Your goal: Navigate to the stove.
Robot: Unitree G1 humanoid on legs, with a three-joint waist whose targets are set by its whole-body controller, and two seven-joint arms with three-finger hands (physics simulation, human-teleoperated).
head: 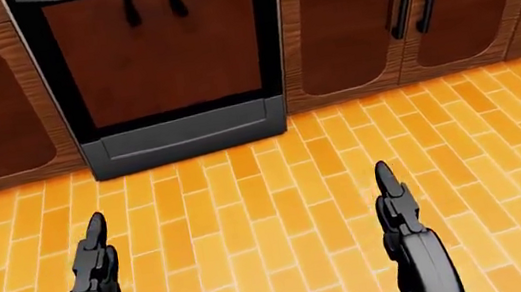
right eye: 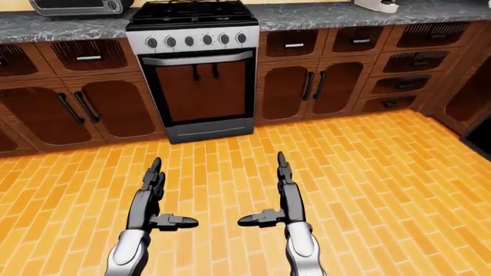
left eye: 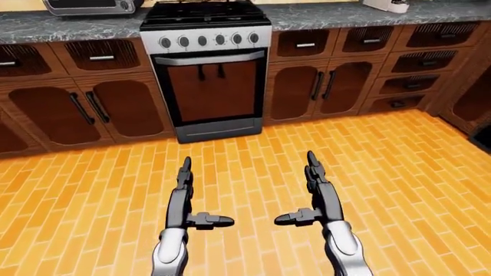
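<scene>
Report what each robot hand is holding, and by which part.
Nothing is held. The left robot hand and right robot hand are both open, fingers extended over bare floor.

You find no readable text here: the stove knobs and the toaster oven show no legible markings.

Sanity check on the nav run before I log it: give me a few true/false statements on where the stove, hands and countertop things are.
1. The stove stands between wooden cabinets, up the left-eye view from the robot. True.
2. The oven door hangs open. False: it is closed, handle across its top.
3. Both the left hand and the right hand are open and hold nothing. True.
4. A toaster oven sits on the countertop to the right of the stove. False: it is on the left.
5. The floor is grey tile. False: it is orange brick-pattern.
</scene>
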